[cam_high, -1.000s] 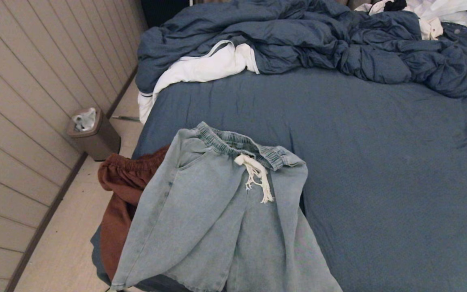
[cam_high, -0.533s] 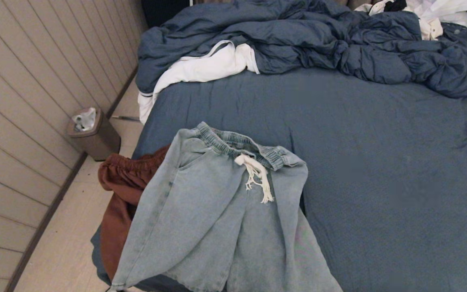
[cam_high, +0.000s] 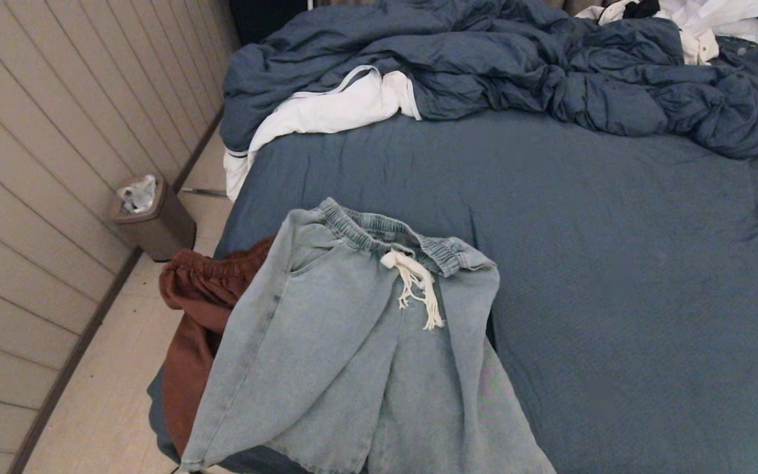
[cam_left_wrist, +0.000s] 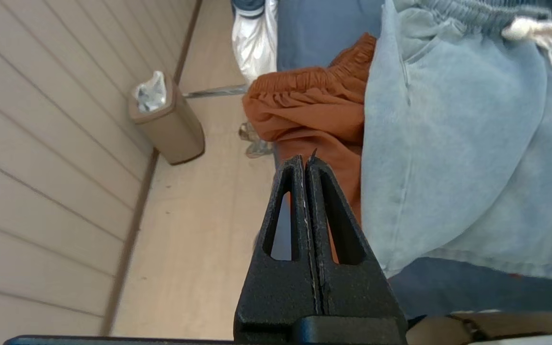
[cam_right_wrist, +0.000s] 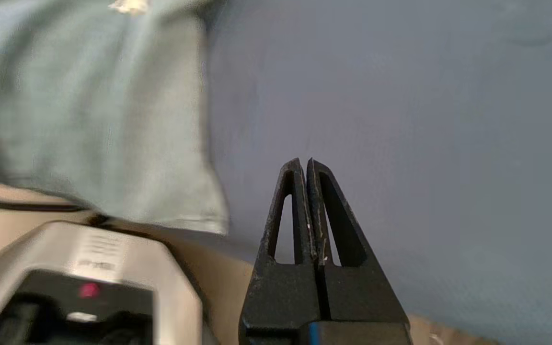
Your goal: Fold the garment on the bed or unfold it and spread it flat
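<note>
From the head view I see the bed [cam_high: 616, 276] filling the frame from about 12 o'clock round to 5 o'clock, its blue sheet mostly bare. A pair of light denim shorts [cam_high: 353, 349] lies flat near the bed's edge at 6 to 7 o'clock, waistband toward the middle, with a white drawstring [cam_high: 415, 283] trailing over the front. A rust-brown garment [cam_high: 198, 316] pokes out from under the shorts at 8 o'clock and hangs off the bed. The rumpled duvet [cam_high: 484, 66] is heaped at 12 o'clock, and a small bin [cam_high: 152, 220] stands on the floor at 9 o'clock. Neither arm shows here.

In the left wrist view, the left pincer [cam_left_wrist: 306, 163] is pressed shut on nothing, hovering beside the bed's edge near the rust-brown garment.

In the right wrist view, the right pincer [cam_right_wrist: 304, 165] is likewise clamped together and empty, over bare sheet beside the shorts' hem.
</note>
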Controlling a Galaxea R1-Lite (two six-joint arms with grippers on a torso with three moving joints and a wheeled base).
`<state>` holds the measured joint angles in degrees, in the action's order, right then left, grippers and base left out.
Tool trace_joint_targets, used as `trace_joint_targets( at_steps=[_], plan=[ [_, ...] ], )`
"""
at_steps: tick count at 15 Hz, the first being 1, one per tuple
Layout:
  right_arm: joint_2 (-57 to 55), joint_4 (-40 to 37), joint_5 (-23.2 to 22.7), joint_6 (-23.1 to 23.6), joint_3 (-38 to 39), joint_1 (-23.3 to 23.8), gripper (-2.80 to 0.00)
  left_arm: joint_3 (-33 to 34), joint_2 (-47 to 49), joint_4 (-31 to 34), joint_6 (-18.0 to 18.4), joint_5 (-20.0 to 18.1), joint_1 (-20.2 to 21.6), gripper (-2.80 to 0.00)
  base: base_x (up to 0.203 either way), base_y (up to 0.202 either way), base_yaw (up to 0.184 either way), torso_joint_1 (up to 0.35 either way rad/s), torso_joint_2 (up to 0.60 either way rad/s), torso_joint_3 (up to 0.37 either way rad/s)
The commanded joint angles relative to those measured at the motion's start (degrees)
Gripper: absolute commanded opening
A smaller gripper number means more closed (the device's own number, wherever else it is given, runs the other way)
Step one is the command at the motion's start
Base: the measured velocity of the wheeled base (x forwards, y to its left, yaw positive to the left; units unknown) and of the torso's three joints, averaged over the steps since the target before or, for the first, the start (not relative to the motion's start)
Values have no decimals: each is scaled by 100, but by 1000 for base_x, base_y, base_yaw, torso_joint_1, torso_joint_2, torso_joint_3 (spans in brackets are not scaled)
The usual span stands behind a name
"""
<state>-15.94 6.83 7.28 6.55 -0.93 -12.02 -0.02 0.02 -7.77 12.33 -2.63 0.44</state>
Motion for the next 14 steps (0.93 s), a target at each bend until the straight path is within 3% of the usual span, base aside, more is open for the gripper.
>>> trace_joint_targets(
  at_steps=[1,3,5,6,9,12,14],
  plan=[
    [2,8,418,69,37,-94,-280,2,15,-14,-47,8,0,-280,0,0,0,0,0,0],
    [3,-103,572,47,9,10,-280,2,15,-14,-29,17,0,-280,0,0,0,0,0,0],
    [3,-135,1269,143,-10,143,-280,2,15,-14,-11,17,0,-280,0,0,0,0,0,0],
    [5,38,1344,203,19,155,-280,2,15,-14,36,8,0,-280,0,0,0,0,0,0],
    [-23,-23,918,579,21,204,-280,2,15,39,33,-35,0,-280,0,0,0,0,0,0],
    [200,-903,613,489,-227,1214,-280,2,15,58,-85,-121,0,-280,0,0,0,0,0,0],
    [667,-1089,319,365,-291,1304,-280,2,15,57,-285,-114,0,-280,0,0,0,0,0,0]
  ],
)
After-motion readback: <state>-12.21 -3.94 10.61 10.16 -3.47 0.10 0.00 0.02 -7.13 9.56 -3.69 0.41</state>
